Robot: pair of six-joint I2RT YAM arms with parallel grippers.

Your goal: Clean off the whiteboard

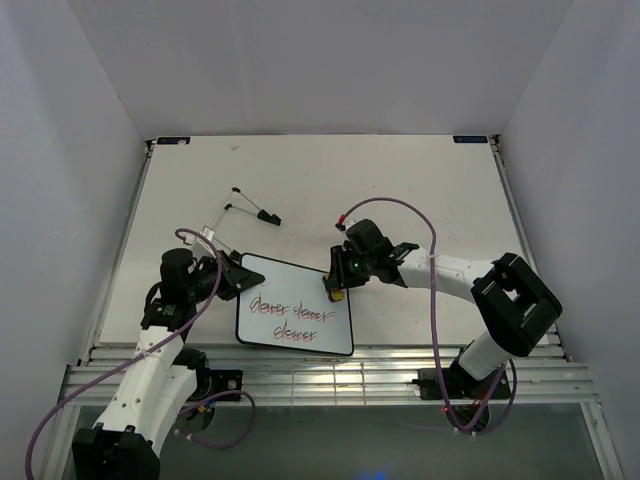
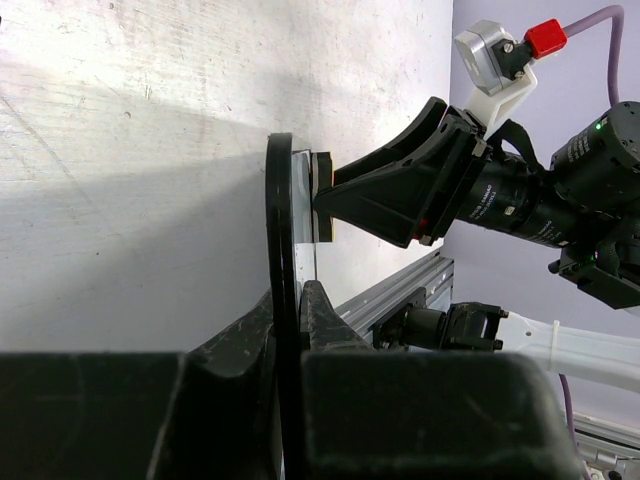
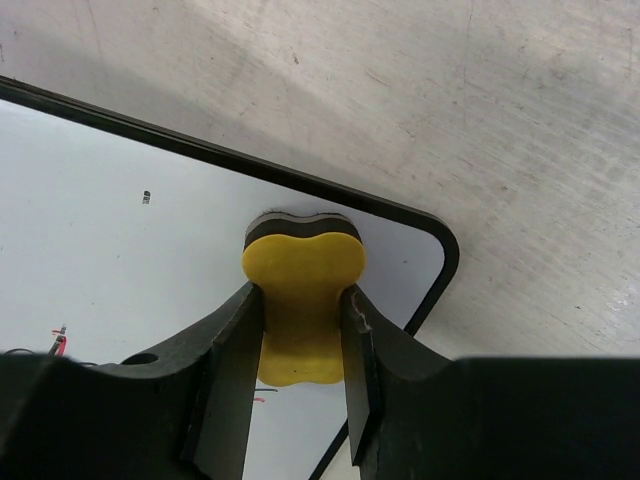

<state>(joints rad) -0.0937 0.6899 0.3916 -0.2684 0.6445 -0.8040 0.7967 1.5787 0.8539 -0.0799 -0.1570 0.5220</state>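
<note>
The whiteboard (image 1: 295, 317) lies near the table's front edge, with red-and-black handwriting across its middle and lower part. My left gripper (image 1: 232, 277) is shut on its upper left rim; in the left wrist view the black rim (image 2: 281, 240) runs edge-on between my fingers (image 2: 290, 310). My right gripper (image 1: 338, 288) is shut on the yellow eraser (image 3: 302, 300), whose dark pad rests on the board's surface (image 3: 120, 260) close to its rounded upper right corner (image 3: 440, 255). The eraser (image 1: 337, 294) shows at the board's right side from above.
A wire stand lies on the table behind the board. A metal rail (image 1: 330, 360) runs along the near edge. White walls enclose the table on three sides.
</note>
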